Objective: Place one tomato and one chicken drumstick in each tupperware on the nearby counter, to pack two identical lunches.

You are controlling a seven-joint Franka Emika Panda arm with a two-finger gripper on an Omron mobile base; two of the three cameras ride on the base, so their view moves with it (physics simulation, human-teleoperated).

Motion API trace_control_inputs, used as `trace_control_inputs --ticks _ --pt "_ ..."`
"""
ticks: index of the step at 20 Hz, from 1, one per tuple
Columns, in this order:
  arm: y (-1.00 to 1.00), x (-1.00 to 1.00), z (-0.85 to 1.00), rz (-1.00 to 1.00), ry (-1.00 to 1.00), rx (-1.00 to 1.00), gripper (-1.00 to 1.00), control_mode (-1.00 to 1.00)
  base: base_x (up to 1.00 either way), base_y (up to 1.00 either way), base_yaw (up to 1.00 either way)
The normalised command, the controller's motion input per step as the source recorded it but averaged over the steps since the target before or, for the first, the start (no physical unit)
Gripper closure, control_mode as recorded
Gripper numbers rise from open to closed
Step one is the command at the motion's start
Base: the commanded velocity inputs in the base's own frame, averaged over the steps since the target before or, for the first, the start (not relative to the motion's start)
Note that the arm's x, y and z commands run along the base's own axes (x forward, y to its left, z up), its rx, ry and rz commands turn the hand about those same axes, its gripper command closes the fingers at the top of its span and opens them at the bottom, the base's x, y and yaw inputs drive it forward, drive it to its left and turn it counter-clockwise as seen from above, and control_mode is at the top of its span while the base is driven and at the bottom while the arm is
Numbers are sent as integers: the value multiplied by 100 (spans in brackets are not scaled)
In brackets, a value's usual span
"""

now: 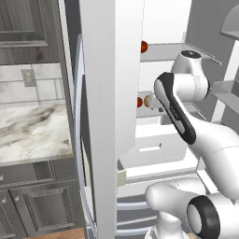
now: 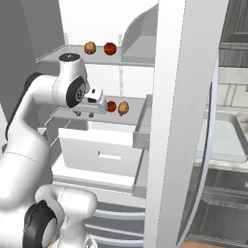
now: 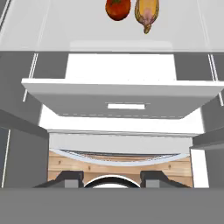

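Gripper (image 3: 111,178) low in frame, open and empty; we judge we next reach for tomato (image 3: 118,8) and drumstick (image 3: 147,13) at top.

Nothing here carries writing I can read: no letters, numbers, brand marks or signs on any surface but my arm in these views.
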Motion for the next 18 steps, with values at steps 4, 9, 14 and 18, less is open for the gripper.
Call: trace_control_inputs --ticks 4,9,14,18 --pt "-9 -16 0 0 -5 0 -100 -100 0 0 0" --pt "-1 -34 34 0 -31 0 -100 -100 0 0 0" --pt "0 -18 55 0 -43 0 -100 -100 0 0 0" --pt "0 -1 59 0 -35 0 -100 -100 0 0 0"
